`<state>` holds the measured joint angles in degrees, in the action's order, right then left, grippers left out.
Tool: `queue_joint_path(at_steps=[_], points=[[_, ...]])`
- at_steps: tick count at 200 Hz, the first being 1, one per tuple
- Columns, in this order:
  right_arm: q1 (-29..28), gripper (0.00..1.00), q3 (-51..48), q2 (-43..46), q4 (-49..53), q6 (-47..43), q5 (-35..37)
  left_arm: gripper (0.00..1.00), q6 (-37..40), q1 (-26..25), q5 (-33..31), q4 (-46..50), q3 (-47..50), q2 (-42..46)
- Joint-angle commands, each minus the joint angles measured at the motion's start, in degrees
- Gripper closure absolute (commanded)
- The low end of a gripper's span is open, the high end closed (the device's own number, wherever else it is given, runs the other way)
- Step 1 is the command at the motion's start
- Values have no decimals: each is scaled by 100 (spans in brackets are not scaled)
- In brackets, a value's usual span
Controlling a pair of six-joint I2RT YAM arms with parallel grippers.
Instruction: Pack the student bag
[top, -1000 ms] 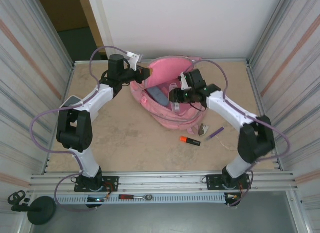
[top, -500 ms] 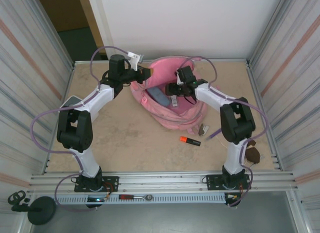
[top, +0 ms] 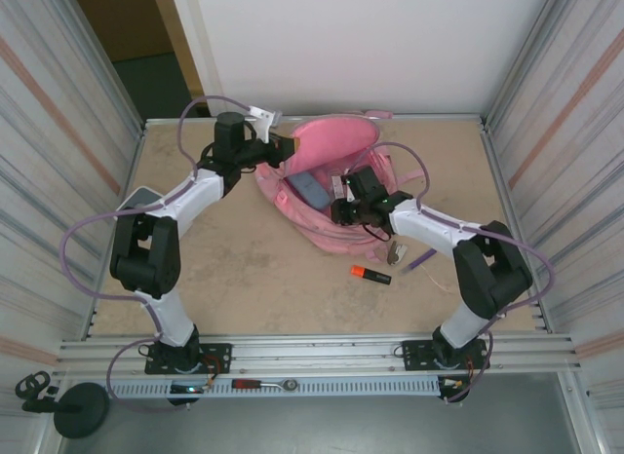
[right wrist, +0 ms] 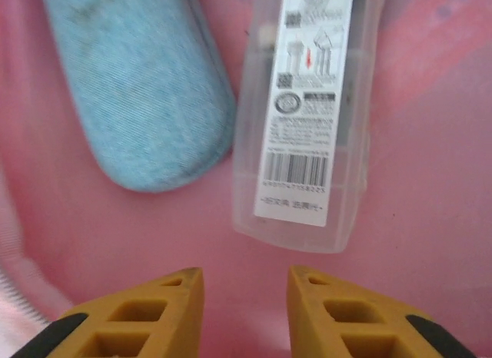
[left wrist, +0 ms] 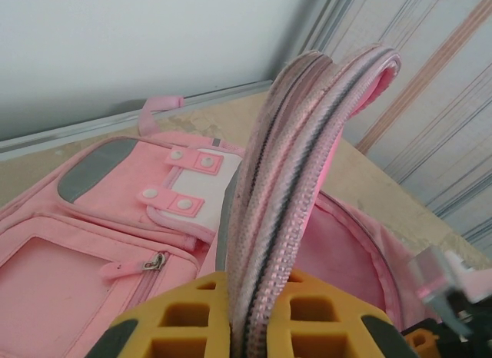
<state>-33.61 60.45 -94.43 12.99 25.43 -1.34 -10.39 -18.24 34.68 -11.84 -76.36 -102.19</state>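
The student bag point(top: 336, 147) is a big pink backpack lying open at the back of the table. My left gripper point(top: 276, 147) is shut on the zipped edge of its flap point(left wrist: 307, 143) and holds it up; in the left wrist view the gripper point(left wrist: 257, 296) pinches that edge beside the white-patched front pocket point(left wrist: 196, 181). My right gripper point(top: 337, 212) hovers open inside the bag, nothing between its fingers point(right wrist: 246, 285). Just beyond it, on the pink lining, lie a blue fabric pouch point(right wrist: 138, 89) and a clear plastic box point(right wrist: 304, 120) with a barcode label.
On the table near the bag's right side lie an orange highlighter point(top: 370, 275), a purple pen point(top: 421, 258) and a small pale item point(top: 397, 251). A dark flat object point(top: 141, 196) sits by the left wall. Corrugated walls close in both sides.
My right gripper has moved down deeper into the bag, and the clear box now lies free inside. The left gripper keeps the flap up.
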Motion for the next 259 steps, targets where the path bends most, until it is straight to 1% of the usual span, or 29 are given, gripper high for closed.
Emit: queue_joint_path(at_steps=[1, 20, 47, 65, 77, 97, 116, 127, 137, 149, 159, 165, 174, 190, 202, 211, 222, 238, 250, 259], points=[[2, 71, -2, -285, -176, 173, 389, 100, -99, -64, -18, -208, -11, 288], [115, 75, 341, -709, -337, 27, 411, 100, -60, -80, -22, -195, 13, 305], [315, 77, 1202, -1303, -639, -242, 288, 100, -53, -113, -47, -205, 85, 318], [402, 72, 1545, -1465, -976, -286, 224, 100, -110, -144, -78, -275, 181, 349], [440, 71, 1606, -1390, -1044, -284, 125, 100, -177, -171, -122, -364, 265, 358], [434, 66, 1120, -859, -1203, -291, 81, 100, -249, -223, -258, -446, 404, 378], [434, 59, 165, -77, -1350, -198, 54, 100, -209, -275, -519, -456, 547, 426], [472, 56, -338, 352, -1328, -144, 181, 100, -220, -277, -691, -477, 666, 464], [559, 51, -624, 678, -1093, -85, 407, 100, -227, -285, -862, -485, 785, 522], [811, 43, -846, 909, -791, 37, 646, 100, -229, -295, -940, -525, 951, 608], [1104, 37, -972, 963, -682, 197, 658, 100, -224, -318, -985, -571, 1113, 670], [1338, 35, -1005, 929, -675, 313, 535, 100, -227, -341, -1030, -590, 1206, 712], [1645, 33, -964, 775, -707, 444, 163, 100, -207, -422, -1106, -641, 1374, 770], [1927, 34, -715, 347, -829, 513, -196, 100, -126, -599, -1284, -697, 1603, 801], [2017, 37, -408, -31, -855, 522, -447, 98, -62, -778, -1400, -682, 1697, 769], [2080, 41, -190, -292, -905, 518, -608, 97, 11, -944, -1446, -633, 1729, 722], [2189, 51, 44, -545, -1019, 505, -844, 93, 204, -1177, -1483, -503, 1725, 670], [2382, 61, 419, -908, -1192, 451, -1344, 86, 609, -1521, -1543, -146, 1648, 617], [2519, 65, 833, -1198, -1121, 400, -1765, 76, 1088, -1735, -1520, 137, 1557, 619], [2589, 66, 1108, -1349, -958, 337, -1907, 67, 1520, -1850, -1550, 360, 1473, 665]])
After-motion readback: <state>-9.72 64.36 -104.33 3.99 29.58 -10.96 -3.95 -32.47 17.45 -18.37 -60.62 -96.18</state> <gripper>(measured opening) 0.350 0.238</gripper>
